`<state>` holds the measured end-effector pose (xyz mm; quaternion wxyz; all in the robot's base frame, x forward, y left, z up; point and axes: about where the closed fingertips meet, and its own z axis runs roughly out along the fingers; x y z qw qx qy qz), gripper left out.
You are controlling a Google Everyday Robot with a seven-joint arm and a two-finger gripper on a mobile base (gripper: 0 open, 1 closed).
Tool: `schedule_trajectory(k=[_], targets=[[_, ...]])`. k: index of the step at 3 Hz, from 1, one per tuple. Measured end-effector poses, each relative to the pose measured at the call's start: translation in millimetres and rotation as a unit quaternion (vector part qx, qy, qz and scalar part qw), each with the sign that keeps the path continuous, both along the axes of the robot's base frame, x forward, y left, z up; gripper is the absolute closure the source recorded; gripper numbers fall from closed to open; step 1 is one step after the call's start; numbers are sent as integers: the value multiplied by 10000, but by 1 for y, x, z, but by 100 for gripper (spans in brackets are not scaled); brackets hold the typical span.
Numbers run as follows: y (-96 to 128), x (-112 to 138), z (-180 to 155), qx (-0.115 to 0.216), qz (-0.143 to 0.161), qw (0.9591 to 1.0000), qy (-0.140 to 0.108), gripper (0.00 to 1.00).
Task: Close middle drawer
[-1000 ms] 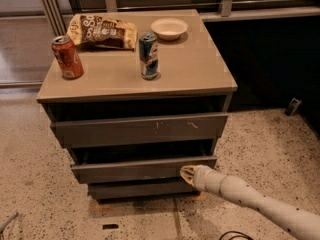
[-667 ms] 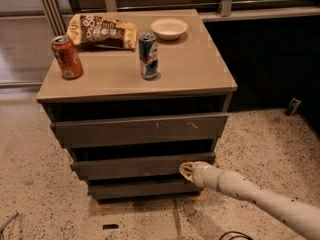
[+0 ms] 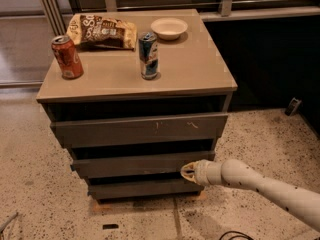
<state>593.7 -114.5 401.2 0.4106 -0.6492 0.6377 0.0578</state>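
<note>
The middle drawer is a wide, shallow grey-brown drawer with a plain front. It stands slightly out from the cabinet, with a dark gap above it. My gripper is at the end of a white arm coming in from the lower right. Its tip is against the right end of the middle drawer's front. The top drawer, with pale scratch marks, sits above. The shortest bottom drawer sits below.
On the cabinet top stand a red can, a blue can, a chip bag and a white bowl. Speckled floor surrounds the cabinet. A dark cable lies at the bottom.
The gripper is still against the middle drawer's front. The drawer has slid back a little toward the cabinet.
</note>
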Motion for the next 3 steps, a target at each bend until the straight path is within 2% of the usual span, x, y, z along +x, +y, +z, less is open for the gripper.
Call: schedule_trajectory(k=[1, 2, 3], targets=[[-2, -47, 6, 77, 285, 9957, 883, 100], [5, -94, 17, 240, 580, 9857, 1563, 100], [7, -103, 17, 255, 694, 9826, 1702, 83]])
